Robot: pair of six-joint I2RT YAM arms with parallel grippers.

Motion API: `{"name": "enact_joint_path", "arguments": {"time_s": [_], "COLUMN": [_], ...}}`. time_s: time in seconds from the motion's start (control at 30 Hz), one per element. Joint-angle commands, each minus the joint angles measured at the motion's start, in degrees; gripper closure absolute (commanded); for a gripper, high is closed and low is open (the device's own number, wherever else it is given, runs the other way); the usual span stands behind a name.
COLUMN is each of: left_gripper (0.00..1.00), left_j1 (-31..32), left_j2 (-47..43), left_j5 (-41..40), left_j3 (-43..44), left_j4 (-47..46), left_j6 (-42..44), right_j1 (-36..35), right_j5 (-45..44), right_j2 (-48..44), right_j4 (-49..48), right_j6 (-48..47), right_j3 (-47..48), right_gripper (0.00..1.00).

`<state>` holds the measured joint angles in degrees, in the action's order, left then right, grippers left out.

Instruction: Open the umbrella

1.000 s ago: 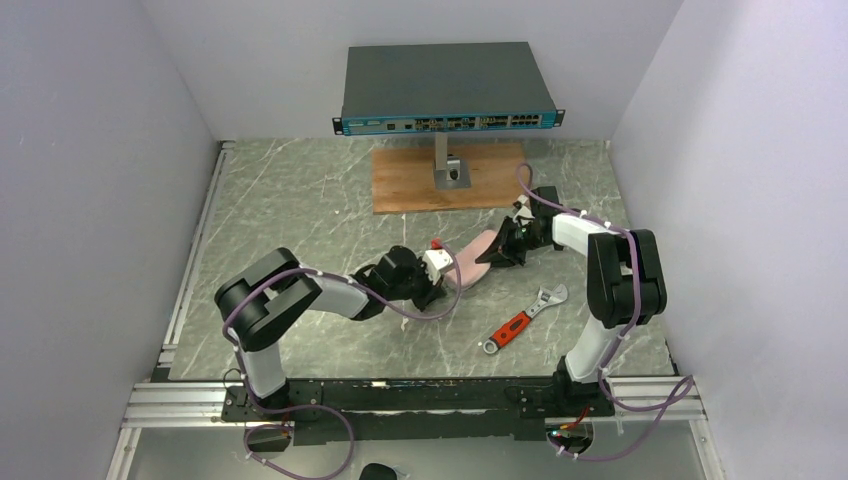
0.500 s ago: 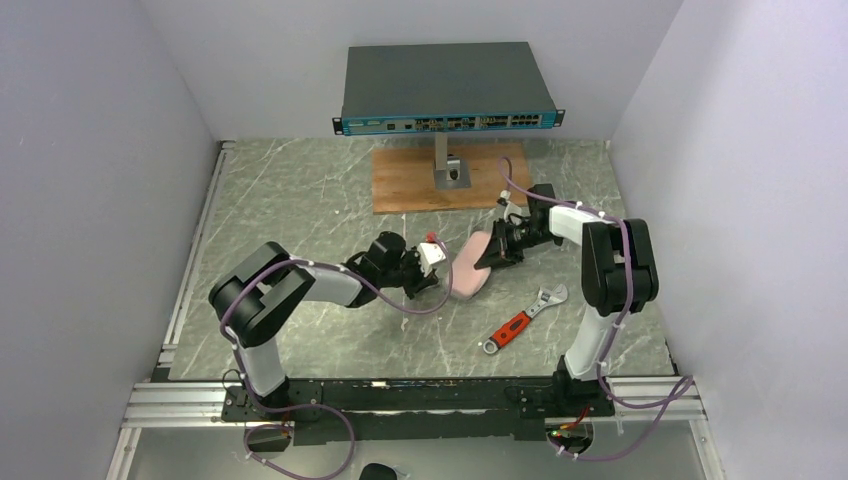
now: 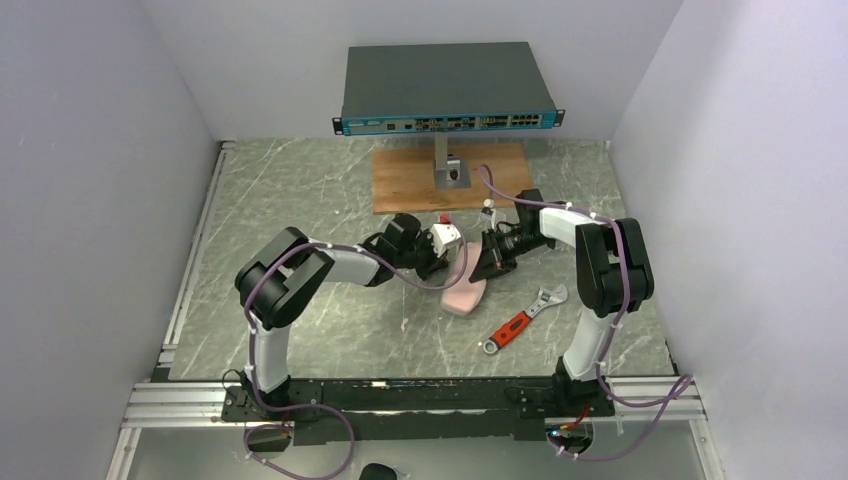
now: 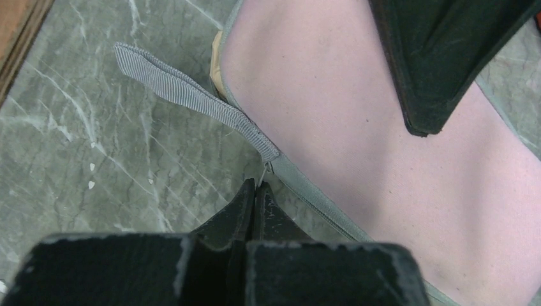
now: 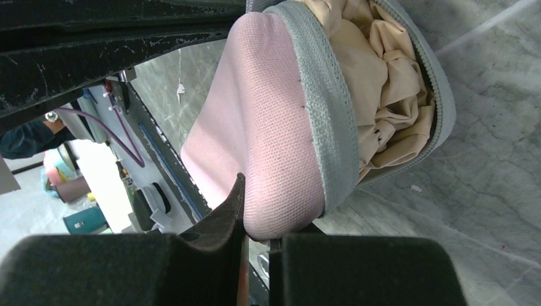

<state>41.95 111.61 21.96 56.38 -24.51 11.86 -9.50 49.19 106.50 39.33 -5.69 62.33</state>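
Tabletop (image 3: 300, 200): umbrella (image 3: 465, 290) in right end effector (image 3: 488, 264)

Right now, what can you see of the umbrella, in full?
The umbrella is collapsed: crumpled peach-beige fabric bunched inside a pink case with grey zip edging, partly unzipped. The right hand pinches the case's rim; the left hand is shut on the zip pull by a grey ribbon tab.
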Motion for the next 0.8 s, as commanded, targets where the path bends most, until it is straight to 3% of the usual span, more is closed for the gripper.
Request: {"name": "enact_joint_path", "arguments": {"time_s": [0.0,0.03,0.13,0.2,0.23,0.27,0.53,0.77], "left_gripper": [1.0,0.91,0.41,0.28,0.12,0.02,0.0,0.0], "left_j1": [-1.3,-1.5,-2.8,-3.7,-4.2,-5.1,-8.5,-16.2], "left_j2": [0.0,-0.9,-5.5,-11.1,-13.7,-16.2,-31.4,-38.4], "left_j5": [-3.7,-3.4,-2.5,-2.8,-2.9,-2.6,-5.1,2.8], "left_j3": [3.8,3.2,-1.1,-4.2,-5.7,-7.1,-11.4,-7.6], "left_j4": [-1.2,-1.3,-0.6,0.8,1.7,2.3,8.1,19.7], "left_j6": [-3.2,-3.4,-3.5,-2.5,-2.0,-1.8,-0.7,-1.3], "right_j1": [-0.7,-0.7,-0.7,-0.7,-0.7,-0.7,-2.6,-6.9], "right_j5": [-4.1,-4.3,-3.5,-2.9,-2.7,-2.5,1.4,2.6], "right_j2": [-0.1,-0.1,-0.3,-1.0,-1.4,-1.9,-3.4,-0.9], "right_j4": [2.8,3.0,4.4,5.6,6.1,6.6,8.2,7.3], "right_j6": [-7.3,-7.1,-5.9,-4.6,-3.8,-3.3,-4.7,-3.8], "right_j3": [1.0,2.1,5.9,8.1,9.0,9.7,10.5,17.9], "right_gripper": [1.0,0.99,0.74,0.52,0.43,0.38,0.35,0.39]}}
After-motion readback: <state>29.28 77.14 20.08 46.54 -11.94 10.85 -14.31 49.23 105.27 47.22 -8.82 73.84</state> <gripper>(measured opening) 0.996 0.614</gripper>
